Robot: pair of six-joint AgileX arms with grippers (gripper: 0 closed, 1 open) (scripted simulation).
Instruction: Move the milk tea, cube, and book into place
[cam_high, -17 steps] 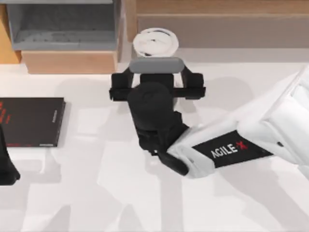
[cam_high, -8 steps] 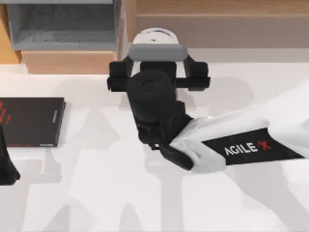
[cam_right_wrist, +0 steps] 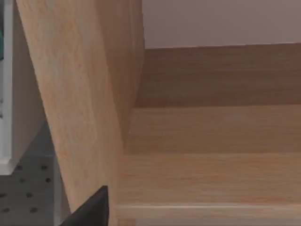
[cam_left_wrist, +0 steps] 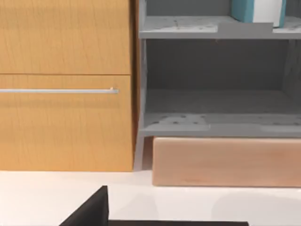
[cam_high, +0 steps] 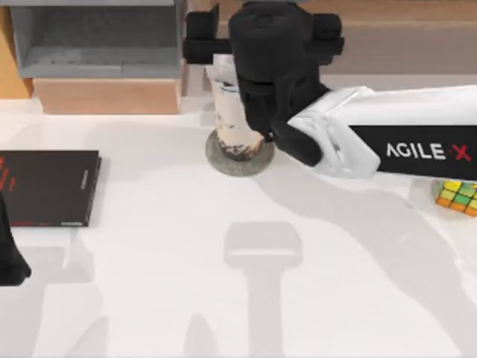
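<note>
The milk tea (cam_high: 226, 112) stands upright on a flat grey coaster (cam_high: 237, 159) at the back middle of the table, its dark pearls showing at the base. My right gripper (cam_high: 262, 41) hangs above and just behind the cup, open and apart from it; one black finger (cam_right_wrist: 91, 209) points at the wooden shelf. At the right edge of the table lies the cube (cam_high: 458, 196). The teal book (cam_left_wrist: 242, 10) stands on an upper grey shelf in the left wrist view. My left gripper (cam_high: 7, 257) stays parked at the table's left edge, open.
A thin black book (cam_high: 46, 188) with red lettering lies at the left. A grey shelf unit (cam_high: 97, 37) and a wooden block (cam_high: 108, 95) stand at the back left, and a wooden ledge (cam_high: 387, 45) runs along the back right.
My right gripper has risen and moved back from the cup, uncovering the milk tea on its coaster and the cube at the right. The left arm has not moved.
</note>
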